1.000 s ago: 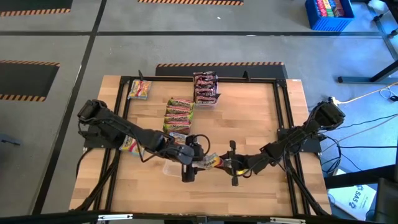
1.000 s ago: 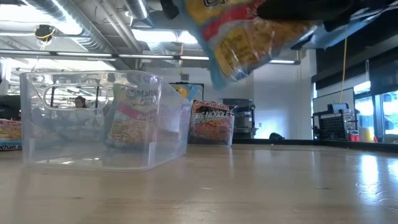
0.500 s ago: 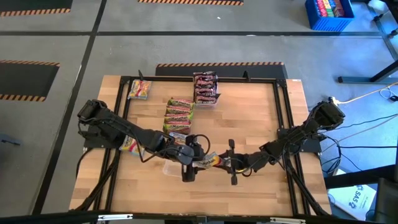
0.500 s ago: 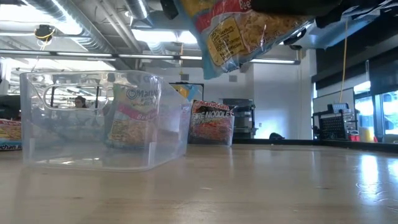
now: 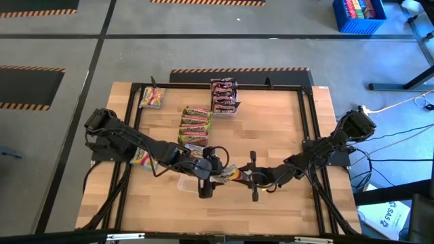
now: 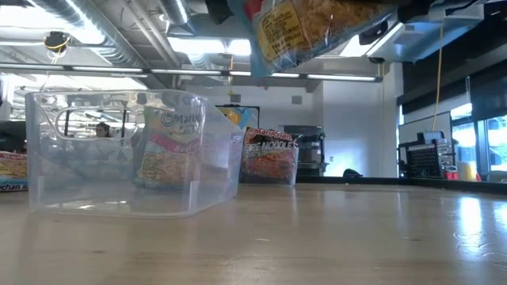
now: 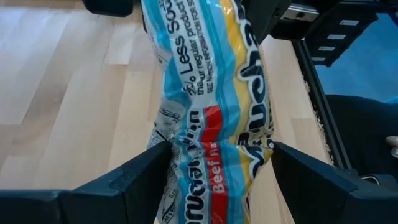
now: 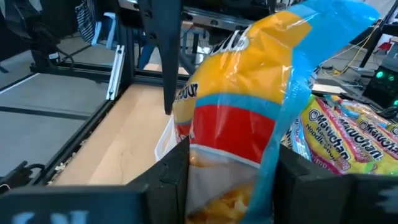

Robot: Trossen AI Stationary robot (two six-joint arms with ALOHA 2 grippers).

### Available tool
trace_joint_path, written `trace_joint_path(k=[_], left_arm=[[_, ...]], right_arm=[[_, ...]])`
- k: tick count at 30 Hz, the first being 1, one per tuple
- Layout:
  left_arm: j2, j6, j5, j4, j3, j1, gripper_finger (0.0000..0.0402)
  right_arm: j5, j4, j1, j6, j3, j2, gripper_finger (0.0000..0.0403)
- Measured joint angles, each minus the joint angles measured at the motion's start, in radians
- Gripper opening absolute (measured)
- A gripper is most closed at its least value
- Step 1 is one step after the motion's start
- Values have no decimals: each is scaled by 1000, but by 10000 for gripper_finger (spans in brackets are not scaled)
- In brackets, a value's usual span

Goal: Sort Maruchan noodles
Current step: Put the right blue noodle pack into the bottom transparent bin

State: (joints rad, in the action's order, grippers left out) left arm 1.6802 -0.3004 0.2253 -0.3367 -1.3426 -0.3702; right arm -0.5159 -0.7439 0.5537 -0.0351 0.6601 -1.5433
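partly sorted, with the left claw (image 5: 205,177) open around and right claw (image 5: 253,179) clamped on 1 yellow-blue packet (image 5: 229,175) mid-bench (image 5: 271,129), far piles (image 5: 195,123) placed.

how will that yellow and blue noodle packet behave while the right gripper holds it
The packet probably has a floppy wrapper: its film creases where the right gripper pinches it. It looks light, hanging clear of the table from one end grip alone. The glossy film may be slippery, so it could slide in the right gripper if tugged. The noodle block inside likely cracks under hard squeezing.
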Motion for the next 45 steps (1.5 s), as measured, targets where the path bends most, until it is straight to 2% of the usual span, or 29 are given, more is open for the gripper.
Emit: trace_joint_path(k=[23,28,33,36,42,45], left_arm=[[2,23,-3,-10,0,2,152],[2,23,-9,-11,0,2,126],[3,23,-10,-28,0,2,121],[2,22,-9,-51,0,2,120],[-29,15,-6,-105,1,1,119],[-78,15,4,-213,1,-5,119]], right_arm=[[42,-47,-25,10,0,0,125],[37,-67,-25,9,0,0,163],[32,-68,-24,6,2,2,227],[28,-36,-9,1,2,33,252],[7,135,16,3,4,170,265],[9,283,43,50,4,236,261]])
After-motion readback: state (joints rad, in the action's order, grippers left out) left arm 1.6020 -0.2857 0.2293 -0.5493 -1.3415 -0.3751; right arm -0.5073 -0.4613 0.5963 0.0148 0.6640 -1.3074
